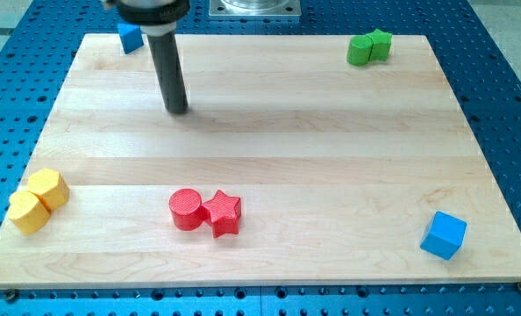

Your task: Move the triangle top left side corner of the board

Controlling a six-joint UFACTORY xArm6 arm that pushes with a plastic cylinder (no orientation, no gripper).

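Blue triangle block: a blue triangular block [131, 37] lies at the far left corner of the pale wooden board [269, 132], partly hidden behind the rod's dark housing.
My tip: the lower end of the straight dark rod, my tip [178, 110], rests on the board just right of and nearer than the blue triangle block, close to it but apart.
Hand state: the rod has no jaws and grasps nothing; it stands free of every block.
Green blocks: two green blocks [368, 46] touch each other at the far right; their shapes are hard to tell.
Red pair: a red cylinder [187, 210] touches a red star [223, 212], near centre.
Yellow blocks: two yellow blocks [38, 200] touch at the near left edge.
Blue cube: a blue cube [443, 234] sits near right.
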